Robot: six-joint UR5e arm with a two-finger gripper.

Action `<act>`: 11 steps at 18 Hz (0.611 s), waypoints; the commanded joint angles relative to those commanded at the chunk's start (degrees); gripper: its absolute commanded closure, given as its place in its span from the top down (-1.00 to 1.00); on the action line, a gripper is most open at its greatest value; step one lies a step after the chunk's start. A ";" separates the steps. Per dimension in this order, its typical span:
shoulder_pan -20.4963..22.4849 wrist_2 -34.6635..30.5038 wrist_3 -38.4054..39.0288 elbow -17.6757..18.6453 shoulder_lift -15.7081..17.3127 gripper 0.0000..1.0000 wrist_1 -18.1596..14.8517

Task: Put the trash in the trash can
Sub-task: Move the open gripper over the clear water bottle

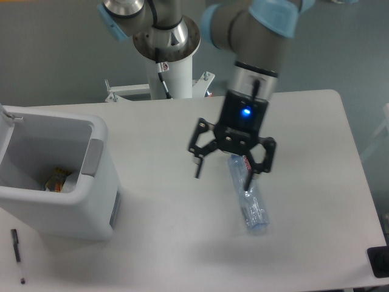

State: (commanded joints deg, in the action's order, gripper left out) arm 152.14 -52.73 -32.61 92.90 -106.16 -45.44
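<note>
The gripper [223, 171] is hanging with fingers spread, empty, over the top end of the bottle [248, 196], which is lying mid-table. The trash can [73, 210] is standing well apart at the table's [170, 243] left edge.

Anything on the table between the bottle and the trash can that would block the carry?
Nothing visible. The table between the bottle and the trash can is bare, and the open gripper hangs beside the bottle's upper end.
</note>
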 joint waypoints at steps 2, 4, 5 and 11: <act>0.09 -4.72 -0.09 -0.17 -0.71 1.00 -0.35; 0.09 -10.00 -0.26 -0.70 -2.02 1.00 -1.05; 0.00 -11.67 -0.26 -1.40 -2.99 1.00 -1.84; -2.18 -21.42 -0.53 -6.66 -8.70 1.00 -8.77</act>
State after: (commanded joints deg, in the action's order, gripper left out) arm 149.95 -74.16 -33.14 86.24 -114.86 -54.21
